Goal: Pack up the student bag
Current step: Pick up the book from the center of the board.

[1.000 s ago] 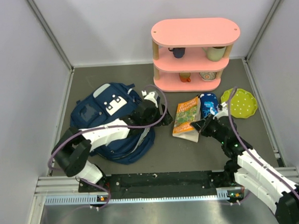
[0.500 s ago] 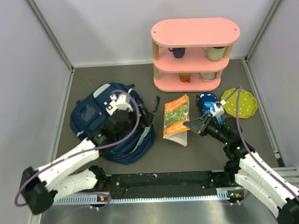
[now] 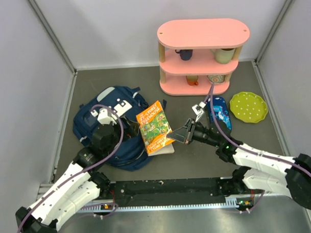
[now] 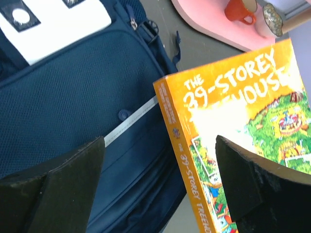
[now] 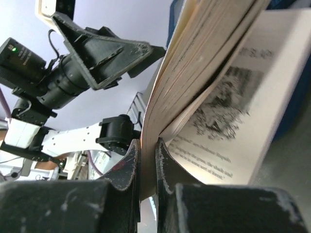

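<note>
Where the grey desk [image 3: 118, 79] meets the back wall, you have the pink three-tier shelf [image 3: 203, 33] standing right of centre. Your student bag [image 3: 86, 121] lies flat on the left half of the desk. It is navy, with its white patches toward the far end, and the left arm reaches over it. An orange paperback [image 3: 155, 126] is held at a tilt at the bag's right edge, overlapping it in the overhead view. A green spotted plate [image 3: 248, 106] sits on the desk near the shelf's right foot, and a blue pencil case [image 3: 219, 110] lies just beside it. Your right end effector [image 5: 147, 145] is pressed together on the paperback's right-hand edge, pinching cover and pages while one leaf hangs loose. Your left end effector [image 4: 159, 143] hangs spread wide above the bag and paperback, gripping nothing.
</note>
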### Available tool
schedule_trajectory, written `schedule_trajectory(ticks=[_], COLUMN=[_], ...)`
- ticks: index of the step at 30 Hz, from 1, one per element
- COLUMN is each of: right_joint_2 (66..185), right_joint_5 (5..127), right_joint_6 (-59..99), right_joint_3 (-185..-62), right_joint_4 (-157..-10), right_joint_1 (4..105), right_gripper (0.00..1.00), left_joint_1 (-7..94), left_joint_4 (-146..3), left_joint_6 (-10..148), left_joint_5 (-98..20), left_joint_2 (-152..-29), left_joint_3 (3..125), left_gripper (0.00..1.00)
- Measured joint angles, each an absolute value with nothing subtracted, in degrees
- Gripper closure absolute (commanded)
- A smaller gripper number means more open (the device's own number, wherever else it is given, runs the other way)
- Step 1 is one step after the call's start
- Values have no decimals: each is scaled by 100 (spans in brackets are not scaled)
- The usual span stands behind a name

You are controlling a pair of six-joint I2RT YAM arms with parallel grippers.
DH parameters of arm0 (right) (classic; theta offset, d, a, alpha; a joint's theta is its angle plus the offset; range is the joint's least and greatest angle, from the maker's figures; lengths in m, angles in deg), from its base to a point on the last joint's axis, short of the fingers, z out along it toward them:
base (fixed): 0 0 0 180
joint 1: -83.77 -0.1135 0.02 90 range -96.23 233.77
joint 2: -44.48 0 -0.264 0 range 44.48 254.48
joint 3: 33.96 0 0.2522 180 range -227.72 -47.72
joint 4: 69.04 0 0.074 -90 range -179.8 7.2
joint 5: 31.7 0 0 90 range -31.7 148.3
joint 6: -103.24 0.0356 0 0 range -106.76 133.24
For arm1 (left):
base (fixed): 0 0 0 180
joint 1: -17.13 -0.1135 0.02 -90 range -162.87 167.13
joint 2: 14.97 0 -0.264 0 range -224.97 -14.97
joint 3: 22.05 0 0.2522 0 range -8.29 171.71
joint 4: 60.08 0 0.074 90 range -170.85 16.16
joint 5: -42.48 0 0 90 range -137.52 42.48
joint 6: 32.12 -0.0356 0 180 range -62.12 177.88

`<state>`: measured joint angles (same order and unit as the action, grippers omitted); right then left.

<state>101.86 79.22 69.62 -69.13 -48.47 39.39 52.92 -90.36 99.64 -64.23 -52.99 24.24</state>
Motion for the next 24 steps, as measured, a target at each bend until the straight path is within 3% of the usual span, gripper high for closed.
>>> schedule_trajectory(ticks=[7,24], right_joint_2=[10798,12623], right_joint_5=[7603,7170], right_joint_6=[7034,6850], right_joint_3=[-6633,-7130], right_joint_4=[-4095,-4840], right_joint_1=[3893,3904], right_gripper=[100,100], left_joint_1=[5047,5037], left_joint_4=[-8824,-7305], left_joint_6=[10019,10416], left_joint_5=[-5833,-5133], left_joint_2=[-4995,-5738], left_joint_3=[1797,1039], left_gripper=[1,1])
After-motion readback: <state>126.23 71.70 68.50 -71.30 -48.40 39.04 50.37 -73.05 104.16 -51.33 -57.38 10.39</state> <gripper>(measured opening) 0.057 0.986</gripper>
